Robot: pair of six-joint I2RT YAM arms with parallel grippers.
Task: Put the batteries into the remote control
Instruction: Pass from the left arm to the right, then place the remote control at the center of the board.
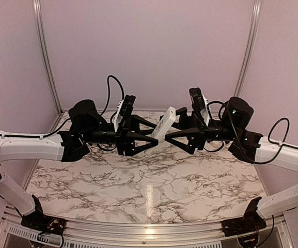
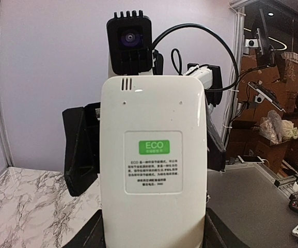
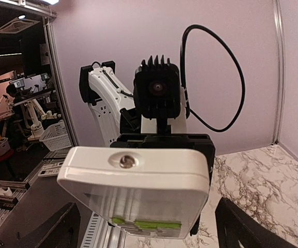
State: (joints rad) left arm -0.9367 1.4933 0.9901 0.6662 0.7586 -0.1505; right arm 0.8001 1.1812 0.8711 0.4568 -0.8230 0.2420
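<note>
The left gripper point(image 1: 152, 137) pinches the small white flat plastic remote control point(image 1: 164, 124), tilted in the air above the grey-veined marble tabletop point(image 1: 149, 188). The right gripper point(image 1: 173, 133) stands spread either side of the remote. Only the left wrist view shows its green ECO label point(image 2: 154, 147). Lilac walls point(image 1: 149, 51) rise behind.

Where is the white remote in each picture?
Top view: remote in the middle, raised in the air.
Left wrist: remote fills the centre, green label showing.
Right wrist: remote bottom centre, end-on.
Shared landmark: marble table.
</note>
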